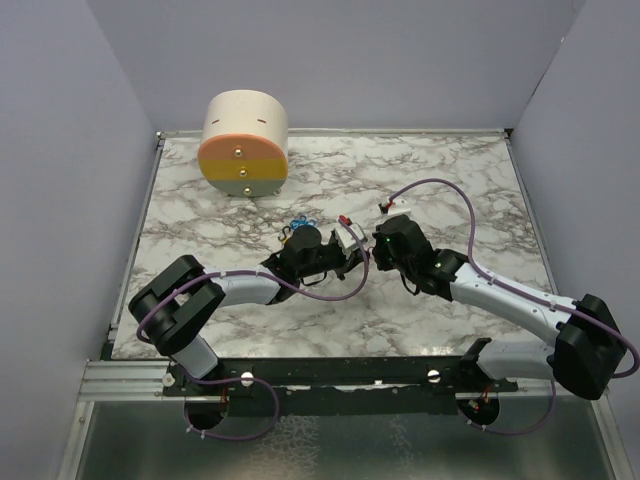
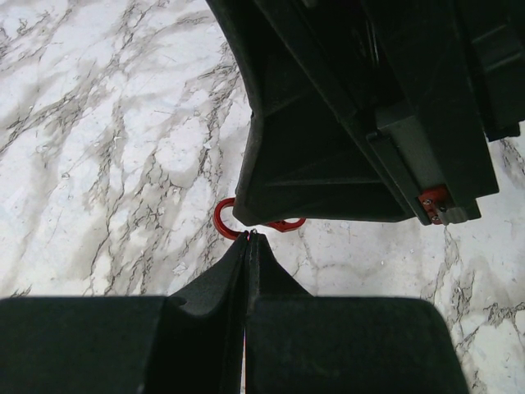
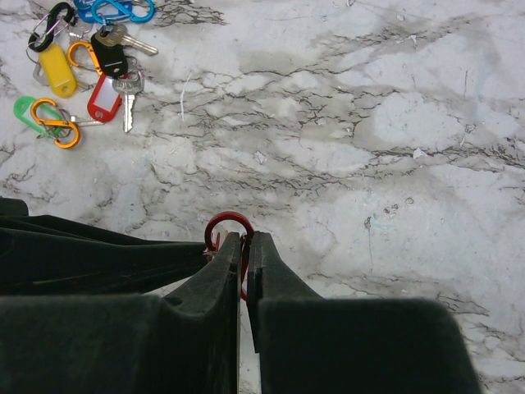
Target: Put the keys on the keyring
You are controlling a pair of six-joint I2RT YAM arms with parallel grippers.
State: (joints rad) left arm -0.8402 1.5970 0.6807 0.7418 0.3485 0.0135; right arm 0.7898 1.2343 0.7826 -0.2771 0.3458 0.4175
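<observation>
My right gripper [image 3: 244, 238] is shut on a red carabiner clip [image 3: 229, 222], held well above the marble. My left gripper [image 2: 249, 235] is shut, with a thin silver keyring wire [image 2: 253, 231] showing at its tip, touching the red clip [image 2: 223, 220]. The right gripper's body hides most of the clip in the left wrist view. The two grippers meet tip to tip at mid-table, left [image 1: 350, 245] and right [image 1: 370, 243]. The other keys lie in a pile: yellow tag [image 3: 59, 67], red tag [image 3: 104, 97], green clip [image 3: 27, 109], orange clip [image 3: 59, 130], blue clips [image 3: 115, 10].
A big cream-and-orange cylinder [image 1: 243, 145] lies at the back left of the marble table [image 1: 450, 170]. Blue clips [image 1: 300, 221] of the pile peek out behind the left wrist. Grey walls stand on three sides.
</observation>
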